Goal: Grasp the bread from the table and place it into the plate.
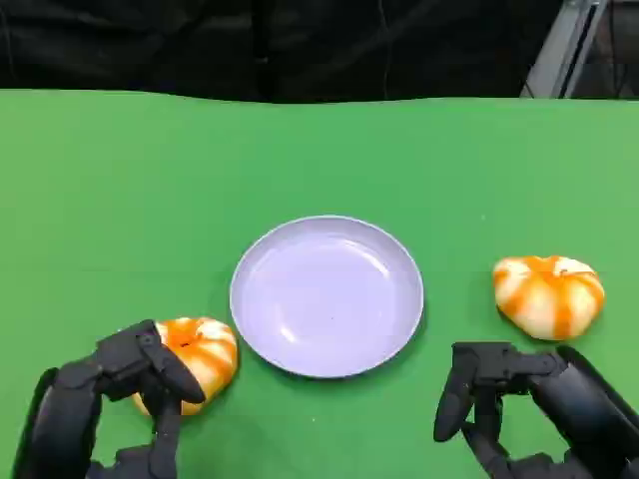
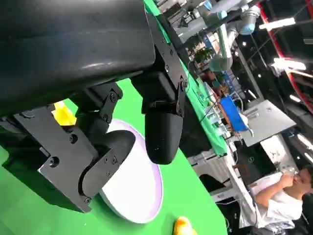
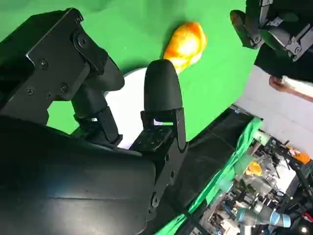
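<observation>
left hand [image 1: 140, 384] hovers near bread [image 1: 203, 354] beside empty plate [image 1: 326, 295].

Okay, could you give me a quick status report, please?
Left hand nearly closed, raised near left bread, no grasp. Right hand nearly closed, short of right bread. Plate holds nothing. No obstruction.

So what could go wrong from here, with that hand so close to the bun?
The left hand hovers near the left bread, fingers not around it, so coming down with them nearly closed might nudge it away or squash it. The plate lies just beside that bread; a low carry could bump its rim and slide it. The right bread lies beyond the nearly closed right hand, untouched.
</observation>
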`<control>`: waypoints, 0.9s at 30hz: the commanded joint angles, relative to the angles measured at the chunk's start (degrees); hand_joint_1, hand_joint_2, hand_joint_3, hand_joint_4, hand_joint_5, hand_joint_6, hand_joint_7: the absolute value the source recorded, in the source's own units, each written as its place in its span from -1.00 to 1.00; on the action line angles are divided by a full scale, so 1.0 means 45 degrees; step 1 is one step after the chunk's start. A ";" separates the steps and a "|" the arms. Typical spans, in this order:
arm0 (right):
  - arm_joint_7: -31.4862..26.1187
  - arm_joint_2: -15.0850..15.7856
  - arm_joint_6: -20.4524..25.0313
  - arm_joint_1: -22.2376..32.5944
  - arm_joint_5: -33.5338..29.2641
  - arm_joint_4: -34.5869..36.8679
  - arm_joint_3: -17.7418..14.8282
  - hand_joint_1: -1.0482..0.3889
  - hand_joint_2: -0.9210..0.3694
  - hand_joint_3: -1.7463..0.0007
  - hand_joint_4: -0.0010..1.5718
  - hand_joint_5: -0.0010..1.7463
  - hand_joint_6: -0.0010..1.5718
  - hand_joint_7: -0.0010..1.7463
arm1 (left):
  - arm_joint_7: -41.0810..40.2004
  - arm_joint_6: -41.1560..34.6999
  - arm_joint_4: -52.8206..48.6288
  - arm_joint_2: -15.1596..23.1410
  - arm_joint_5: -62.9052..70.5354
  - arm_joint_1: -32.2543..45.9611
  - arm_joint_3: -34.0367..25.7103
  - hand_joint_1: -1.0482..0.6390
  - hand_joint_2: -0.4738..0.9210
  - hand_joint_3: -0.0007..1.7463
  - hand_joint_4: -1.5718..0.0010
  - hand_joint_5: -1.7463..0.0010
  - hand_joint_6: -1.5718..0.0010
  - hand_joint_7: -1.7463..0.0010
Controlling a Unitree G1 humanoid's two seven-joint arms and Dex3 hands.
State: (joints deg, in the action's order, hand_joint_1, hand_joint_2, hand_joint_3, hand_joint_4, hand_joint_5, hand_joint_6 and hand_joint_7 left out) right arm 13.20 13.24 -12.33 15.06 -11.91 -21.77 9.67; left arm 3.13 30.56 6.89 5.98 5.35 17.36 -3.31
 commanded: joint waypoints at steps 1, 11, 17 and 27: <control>-0.0021 0.0078 0.0012 -0.0046 0.0091 -0.0096 -0.0079 0.58 -0.01 -0.61 0.08 0.87 0.03 0.49 | -0.0007 0.0143 -0.0139 0.0215 0.0022 -0.0039 -0.0115 0.27 0.13 0.69 -0.08 -0.96 -0.05 -0.64; -0.0020 0.0067 0.0046 -0.0023 0.0121 -0.0113 -0.0074 0.59 -0.01 -0.61 0.08 0.88 0.02 0.50 | -0.0009 0.0198 -0.0146 0.0224 0.0010 -0.0048 -0.0126 0.27 0.14 0.68 -0.09 -0.95 -0.06 -0.63; -0.0013 0.0065 0.0119 -0.0006 0.0093 -0.0180 -0.0060 0.59 -0.01 -0.60 0.08 0.87 0.02 0.49 | 0.0110 -0.0097 0.0053 0.0230 -0.0260 0.0030 -0.0100 0.28 0.18 0.64 -0.08 -0.87 -0.05 -0.50; -0.0011 0.0056 0.0077 -0.0006 0.0097 -0.0177 -0.0036 0.61 0.00 -0.62 0.08 0.89 0.03 0.49 | -0.0530 -0.0467 0.0199 0.0370 0.1432 0.0071 -0.0267 0.01 0.72 -0.58 0.15 0.20 0.06 0.79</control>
State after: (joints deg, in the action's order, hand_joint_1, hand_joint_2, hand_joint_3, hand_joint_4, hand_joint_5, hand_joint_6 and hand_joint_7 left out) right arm 13.20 13.20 -12.25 15.00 -11.84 -21.79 9.70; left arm 2.68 29.58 7.14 6.54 7.95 17.22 -3.50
